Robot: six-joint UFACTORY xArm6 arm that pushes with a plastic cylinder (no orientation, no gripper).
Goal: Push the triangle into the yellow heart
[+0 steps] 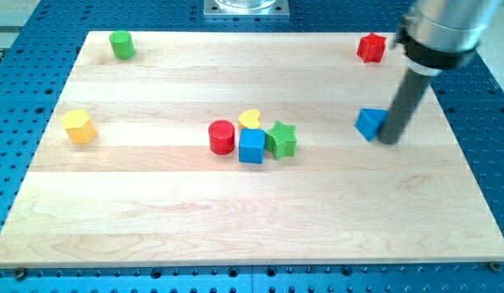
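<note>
The blue triangle [369,123] lies on the wooden board at the view's right. My tip [388,139] touches its right side. The yellow heart [250,119] sits near the board's middle, to the left of the triangle, in a cluster with a red cylinder [222,137], a blue cube [252,146] and a green star [281,138]. The heart is behind the blue cube, between the red cylinder and the green star.
A green cylinder [121,44] stands at the top left. A yellow hexagonal block [78,126] sits at the left edge. A red star-like block [371,47] is at the top right, above the triangle. The board [235,220] lies on a blue perforated table.
</note>
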